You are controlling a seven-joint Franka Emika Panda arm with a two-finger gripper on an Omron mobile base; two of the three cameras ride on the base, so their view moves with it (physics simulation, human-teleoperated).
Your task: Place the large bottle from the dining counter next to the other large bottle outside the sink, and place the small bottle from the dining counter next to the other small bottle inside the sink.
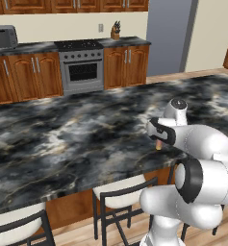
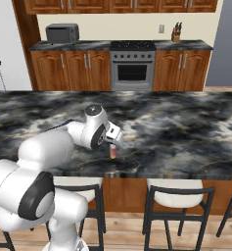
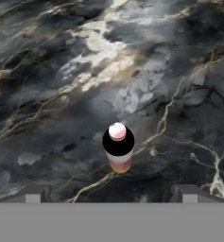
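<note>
The large bottle [image 3: 119,163] stands upright on the black-and-grey marbled dining counter [image 1: 62,139], close to its front edge. From above it shows a dark shoulder, a pinkish top and a pink-to-orange base. In the base views just its lower end, the bottle [image 1: 158,145] [image 2: 112,153], peeks out under the hand. My gripper [image 3: 111,194] [image 1: 157,139] [image 2: 115,145] hovers directly over it, open, with the fingertips [image 3: 33,194] wide apart on either side and nothing between them. The small bottle, the sink and the other bottles are out of view.
White-seated stools [image 1: 120,191] [image 2: 178,191] are tucked under the counter's front edge. Across the aisle stand wood cabinets, a steel stove [image 2: 132,68], a toaster oven [image 2: 62,33] and a knife block [image 2: 175,34].
</note>
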